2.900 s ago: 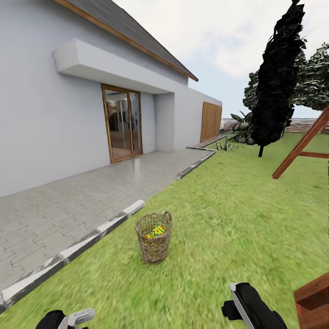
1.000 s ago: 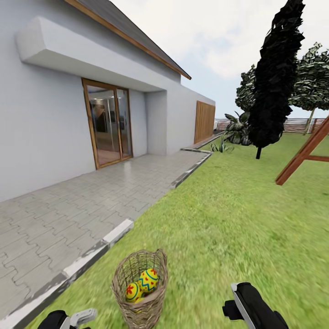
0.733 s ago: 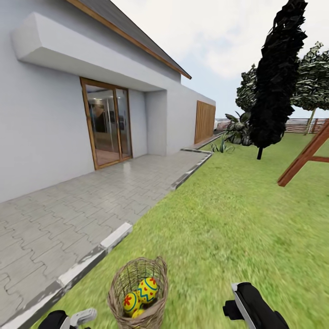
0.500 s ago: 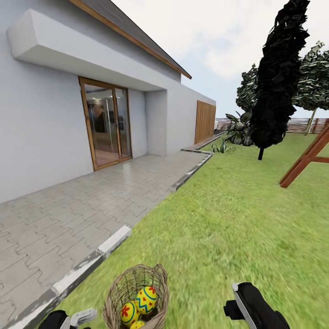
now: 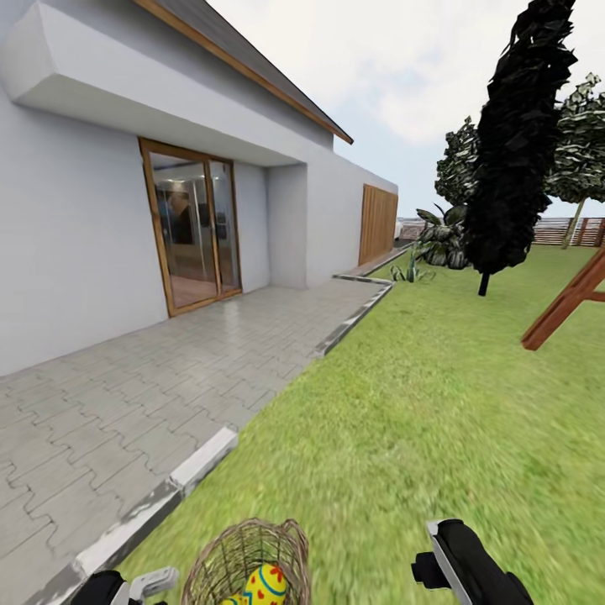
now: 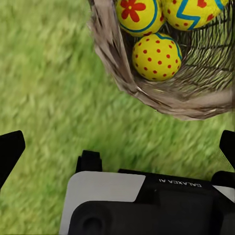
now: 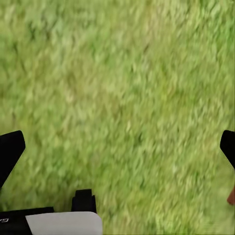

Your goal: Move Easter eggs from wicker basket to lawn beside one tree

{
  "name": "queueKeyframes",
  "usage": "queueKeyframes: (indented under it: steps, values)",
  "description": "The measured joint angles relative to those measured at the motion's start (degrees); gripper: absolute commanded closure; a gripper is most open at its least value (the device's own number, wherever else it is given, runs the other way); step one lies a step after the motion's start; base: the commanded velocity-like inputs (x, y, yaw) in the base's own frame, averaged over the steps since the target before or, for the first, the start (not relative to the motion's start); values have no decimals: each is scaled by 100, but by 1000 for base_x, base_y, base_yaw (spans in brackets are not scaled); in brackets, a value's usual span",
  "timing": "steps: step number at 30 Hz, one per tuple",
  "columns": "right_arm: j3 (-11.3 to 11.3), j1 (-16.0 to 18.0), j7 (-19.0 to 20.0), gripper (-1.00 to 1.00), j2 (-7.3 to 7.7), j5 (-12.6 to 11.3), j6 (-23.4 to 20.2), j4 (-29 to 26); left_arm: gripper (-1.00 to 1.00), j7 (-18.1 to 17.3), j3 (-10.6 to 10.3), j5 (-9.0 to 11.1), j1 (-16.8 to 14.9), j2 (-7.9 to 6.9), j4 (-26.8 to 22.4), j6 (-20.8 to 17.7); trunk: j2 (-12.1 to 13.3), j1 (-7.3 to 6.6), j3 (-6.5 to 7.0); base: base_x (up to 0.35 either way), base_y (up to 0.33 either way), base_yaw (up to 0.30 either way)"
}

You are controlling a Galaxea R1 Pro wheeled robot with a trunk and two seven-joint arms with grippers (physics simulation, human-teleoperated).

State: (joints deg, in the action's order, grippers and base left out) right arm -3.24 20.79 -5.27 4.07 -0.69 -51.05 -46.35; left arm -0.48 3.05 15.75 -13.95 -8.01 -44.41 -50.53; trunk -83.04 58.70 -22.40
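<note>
The brown wicker basket (image 5: 248,565) stands on the lawn (image 5: 420,403) at the bottom edge of the head view, between my two arms, with one yellow painted egg (image 5: 265,584) showing inside. In the left wrist view the basket (image 6: 122,73) holds three Easter eggs: one with a red flower (image 6: 139,14), one with a blue zigzag (image 6: 196,11) and one with red dots (image 6: 156,56). My left gripper (image 6: 118,149) is open over the grass just beside the basket. My right gripper (image 7: 118,149) is open over bare grass. A tree (image 5: 580,147) with a slim pale trunk stands far off at the right.
A white house (image 5: 101,210) with a glass door and a paved patio (image 5: 126,395) with a kerb lie to the left. A black conifer (image 5: 517,143) and a wooden swing frame (image 5: 567,307) stand ahead right, with a slat fence (image 5: 555,228) behind.
The camera has rolled forward towards the basket, which has slid from mid-picture down to the bottom edge. Both arms hold the same pose.
</note>
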Motion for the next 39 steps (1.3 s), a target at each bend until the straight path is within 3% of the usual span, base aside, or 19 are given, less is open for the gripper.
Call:
queueKeyframes:
  steps: [12,15,19,21,23,39]
  values:
    - [-9,1,0,-100,-9,2,0,7,-100,-1,2,0,0,0,0,0,1,2,0,110,0,0]
    - [-9,2,0,-100,-8,0,0,7,-100,7,134,89,0,-30,-12,11,1,3,0,2,0,0]
    - [-9,0,0,-100,-9,0,0,9,-100,44,996,307,0,-30,-16,6,0,3,0,0,0,0]
    - [-9,2,0,-100,-9,0,0,9,-100,55,1250,338,1,-28,-17,6,0,3,0,0,0,0]
    - [-9,2,0,-100,-9,1,0,9,-100,60,1362,353,1,-24,-16,8,0,3,0,0,0,0]
    - [-9,0,-1,-100,-9,8,0,9,-100,24,1448,377,1,-10,-10,10,0,3,0,0,0,0]
